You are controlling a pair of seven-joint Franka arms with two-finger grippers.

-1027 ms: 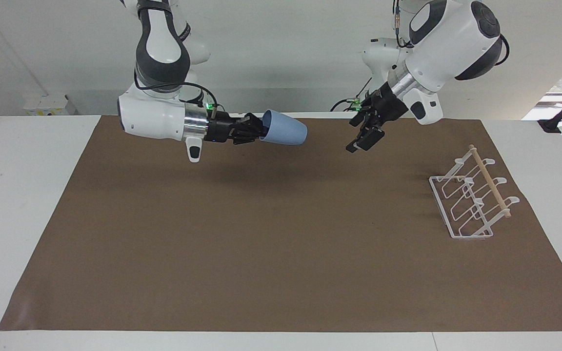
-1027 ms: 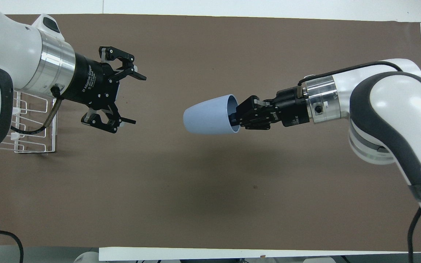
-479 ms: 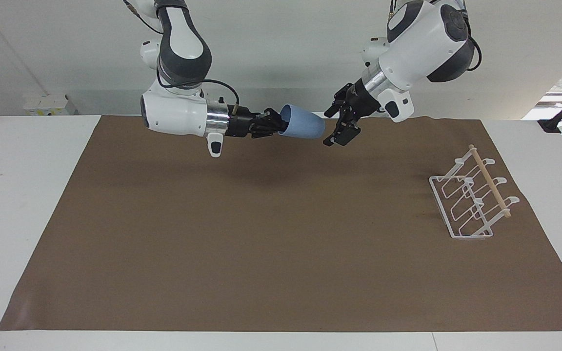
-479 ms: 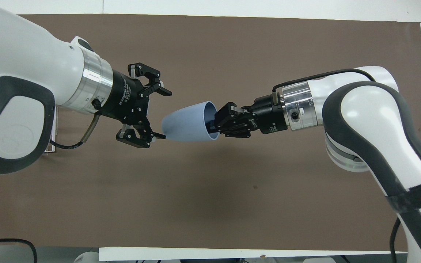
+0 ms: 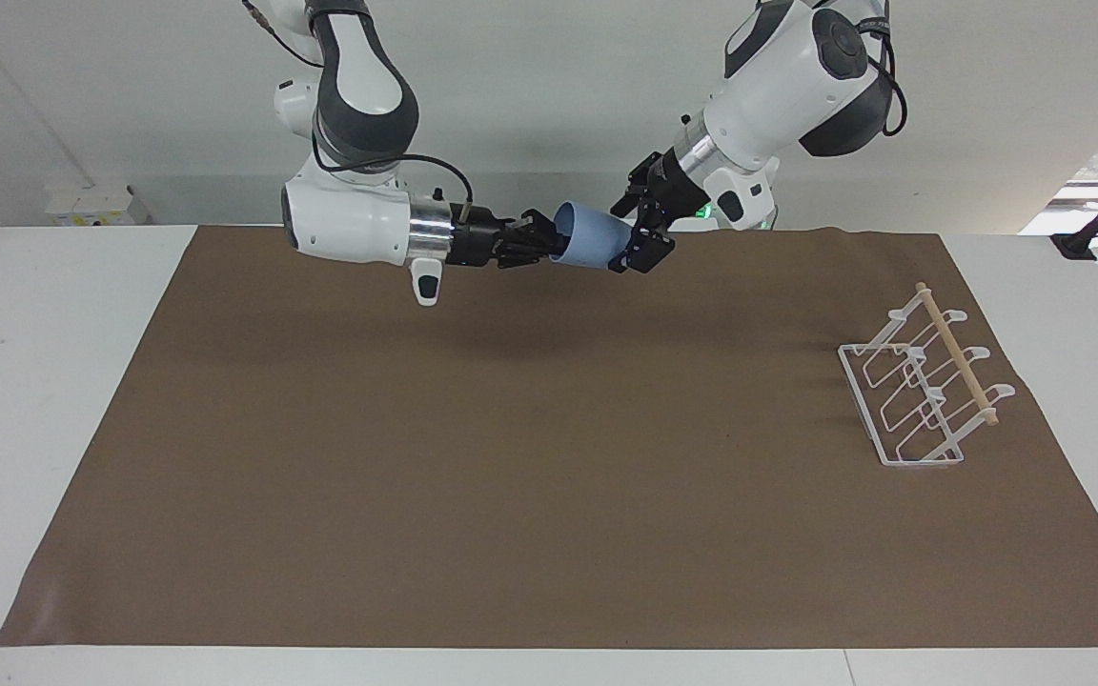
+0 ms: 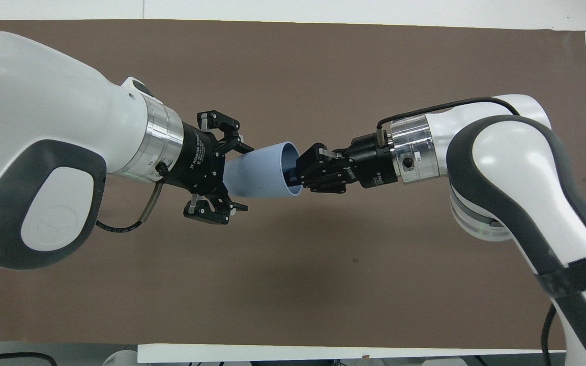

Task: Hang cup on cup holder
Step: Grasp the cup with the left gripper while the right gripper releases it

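Observation:
The light blue cup (image 5: pixel 590 250) lies on its side in the air over the robots' end of the brown mat. My right gripper (image 5: pixel 539 250) is shut on its rim, one finger inside the mouth. It shows the same in the overhead view, cup (image 6: pixel 260 175) and right gripper (image 6: pixel 300 175). My left gripper (image 5: pixel 627 243) is open, its fingers on either side of the cup's base and apart from it, as the overhead view (image 6: pixel 244 178) shows. The white wire cup holder (image 5: pixel 925 391) stands on the mat toward the left arm's end. The left arm hides it in the overhead view.
A brown mat (image 5: pixel 549 476) covers most of the white table (image 5: pixel 53 381). Nothing but the cup holder stands on it.
The left gripper has moved from beside the cup holder to the cup, and its open fingers now straddle the cup's base. The right gripper brought the cup toward the left arm.

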